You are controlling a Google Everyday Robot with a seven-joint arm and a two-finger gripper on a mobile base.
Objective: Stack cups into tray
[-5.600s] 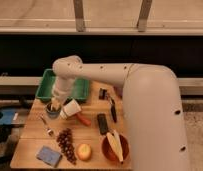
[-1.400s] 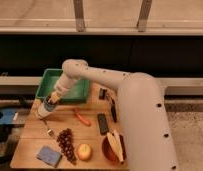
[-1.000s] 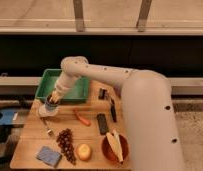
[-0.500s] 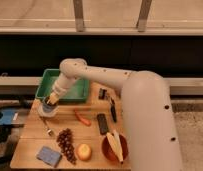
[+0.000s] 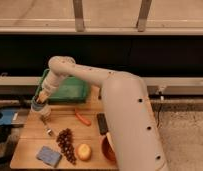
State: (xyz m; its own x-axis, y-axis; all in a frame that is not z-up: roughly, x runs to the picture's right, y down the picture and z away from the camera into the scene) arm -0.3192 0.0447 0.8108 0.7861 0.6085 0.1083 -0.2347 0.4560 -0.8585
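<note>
Cups sit together at the table's left edge: the dark blue cup (image 5: pixel 37 106) is held tilted in the gripper, just in front of the left front corner of the tray (image 5: pixel 70 91), outside its rim. The blue cup is directly above the white one, at its mouth; how deep it sits cannot be told. Camera view, single angle: the gripper (image 5: pixel 42 94) points down over the pair, its fingers drawn fully together on the blue cup, as far as the view shows. The arm (image 5: pixel 85 75) runs from the robot's pale body at right, across the green tray, and bends down to the cups. The tray lies at the back left of the table, and its visible floor holds no cup. Further front: an orange-red carrot-like piece (image 5: pixel 83 118), a black rectangular item (image 5: pixel 101 123), a bunch of dark grapes (image 5: pixel 66 143), a round yellow-orange fruit (image 5: pixel 84 151), a blue sponge (image 5: pixel 49 156), and the red-brown bowl (image 5: pixel 106 148), partly hidden by the robot's body.
</note>
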